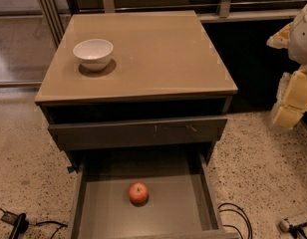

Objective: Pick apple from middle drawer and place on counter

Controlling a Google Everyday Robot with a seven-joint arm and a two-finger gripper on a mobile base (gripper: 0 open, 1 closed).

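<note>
- The tool (292, 96) is at the right edge of the view. It is pale and yellowish and hangs in the air beside the right side of the cabinet, above the speckled floor (263, 158).
- Tool state: the tool is apart.
- The apple (138, 193) lies well to the left of the tool and lower down, on the floor of the middle drawer (193, 203). It is red with a yellowish patch and sits stem up near the centre of the drawer, apart from every wall.
- The middle drawer is pulled out toward the camera, below and to the left of the tool. It is dark grey with low side walls.
- The drawer front (138, 132), marked with small pale scratches, sits directly above the open drawer. It is left of the tool and slightly lower.
- The counter (158, 54) is glossy tan and lies left of the tool. Its right edge is the side nearest the tool.
- The white bowl (93, 54) stands upright on the counter, on the side far from the tool and well apart from the apple.
- Black cables (235, 215) lie on the floor below the tool, just beside the right wall of the drawer.
- A pale object (295, 223) rests on the floor almost straight beneath the tool.
- A black item with a cable (16, 223) lies on the floor at the corner farthest from the tool.
</note>
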